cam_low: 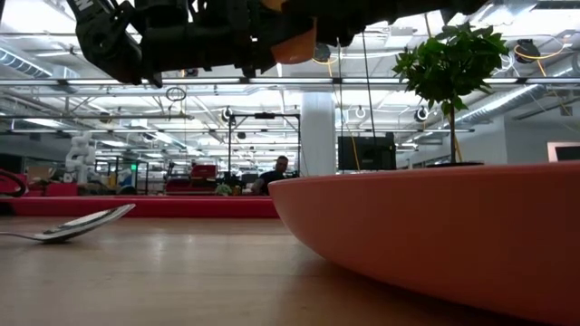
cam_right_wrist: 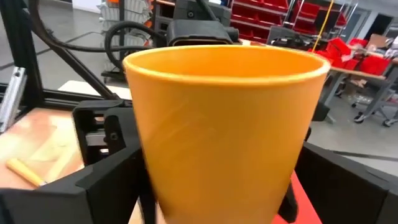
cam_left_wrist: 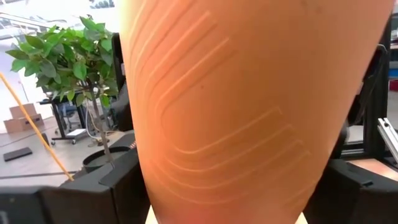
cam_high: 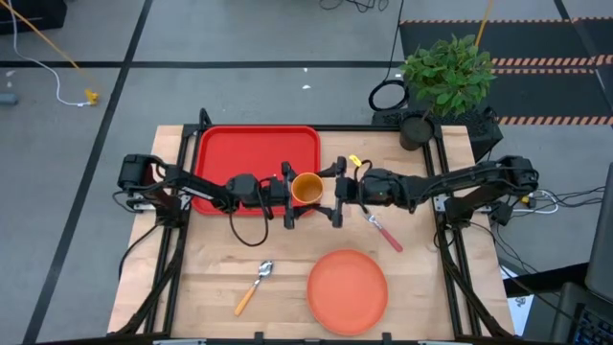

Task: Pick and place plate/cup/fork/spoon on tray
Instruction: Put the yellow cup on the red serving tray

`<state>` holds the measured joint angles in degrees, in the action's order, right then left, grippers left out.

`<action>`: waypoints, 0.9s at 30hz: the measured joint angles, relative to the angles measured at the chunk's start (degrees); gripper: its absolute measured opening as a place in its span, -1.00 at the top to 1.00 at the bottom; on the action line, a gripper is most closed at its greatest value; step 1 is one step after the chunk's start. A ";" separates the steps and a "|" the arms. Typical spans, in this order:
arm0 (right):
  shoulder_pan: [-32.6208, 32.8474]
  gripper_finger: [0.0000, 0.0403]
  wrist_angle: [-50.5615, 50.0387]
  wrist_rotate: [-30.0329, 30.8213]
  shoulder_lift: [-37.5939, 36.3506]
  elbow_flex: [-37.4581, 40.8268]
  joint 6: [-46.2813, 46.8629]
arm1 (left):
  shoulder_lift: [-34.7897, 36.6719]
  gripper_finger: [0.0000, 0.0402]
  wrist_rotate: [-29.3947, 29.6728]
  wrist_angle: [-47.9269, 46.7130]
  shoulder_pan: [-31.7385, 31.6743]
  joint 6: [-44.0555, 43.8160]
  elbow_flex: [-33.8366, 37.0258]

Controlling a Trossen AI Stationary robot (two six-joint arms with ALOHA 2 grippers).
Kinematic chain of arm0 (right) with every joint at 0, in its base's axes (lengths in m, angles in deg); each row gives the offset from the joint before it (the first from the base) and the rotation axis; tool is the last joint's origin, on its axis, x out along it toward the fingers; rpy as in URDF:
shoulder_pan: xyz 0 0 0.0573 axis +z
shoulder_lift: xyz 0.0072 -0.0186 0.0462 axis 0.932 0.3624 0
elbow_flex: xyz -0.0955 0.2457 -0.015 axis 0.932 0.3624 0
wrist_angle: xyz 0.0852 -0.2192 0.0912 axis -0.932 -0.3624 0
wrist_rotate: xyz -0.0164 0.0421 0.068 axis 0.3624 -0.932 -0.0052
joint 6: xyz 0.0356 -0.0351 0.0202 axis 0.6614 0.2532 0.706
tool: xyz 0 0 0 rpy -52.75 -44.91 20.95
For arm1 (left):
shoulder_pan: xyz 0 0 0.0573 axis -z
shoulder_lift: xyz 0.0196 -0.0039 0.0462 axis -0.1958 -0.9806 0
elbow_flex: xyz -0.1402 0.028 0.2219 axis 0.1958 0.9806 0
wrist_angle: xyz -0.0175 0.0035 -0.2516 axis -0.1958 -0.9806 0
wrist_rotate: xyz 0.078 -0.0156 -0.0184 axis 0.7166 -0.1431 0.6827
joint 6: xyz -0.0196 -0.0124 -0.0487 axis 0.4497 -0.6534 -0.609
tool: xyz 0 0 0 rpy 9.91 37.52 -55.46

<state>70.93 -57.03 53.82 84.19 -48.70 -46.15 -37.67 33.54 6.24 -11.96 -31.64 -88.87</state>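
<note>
The yellow-orange cup hangs upright in the air over the red tray's right near corner. It sits between my two grippers, which face each other. My left gripper is shut on it, and the cup fills the left wrist view. My right gripper is open, with a finger on each side of the cup, and red tray shows in the gap. The plate, the spoon and the fork lie on the wooden table. My left gripper holds the cup's body between its two fingers. The fingers come about level from the table's left. The cup stands upright in the hold with its mouth up, lifted clear of the table and tray.
A potted plant stands at the table's far right corner. A small yellow piece is fixed to my right arm. The plate's rim fills the near right of the low view and the spoon lies at its left.
</note>
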 joint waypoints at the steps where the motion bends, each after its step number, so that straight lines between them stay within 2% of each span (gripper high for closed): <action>1: 0.00 -0.87 0.18 -0.02 0.00 0.00 -0.18 | 0.00 -0.54 0.05 -0.03 0.02 -0.04 0.00; 10: 0.00 -0.57 1.08 0.02 0.00 0.04 -0.44 | 0.04 -0.66 0.22 0.02 0.02 -0.23 -0.02; 16: 0.00 -0.57 1.06 0.03 -0.31 0.10 -0.37 | 0.21 -0.67 0.19 -1.75 0.03 -1.46 -0.07; 22: 0.17 -0.57 -0.26 0.45 -2.89 0.11 -0.41 | 2.87 -0.68 1.39 -9.71 -0.07 -1.50 -0.03; 27: 0.41 -0.57 -5.06 0.53 -5.73 0.11 0.73 | 10.26 -0.68 3.32 -22.79 -0.07 2.00 0.00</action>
<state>71.34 -62.09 54.35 78.46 -48.59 -45.42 -27.41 36.86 -16.55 -12.03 -29.64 -88.87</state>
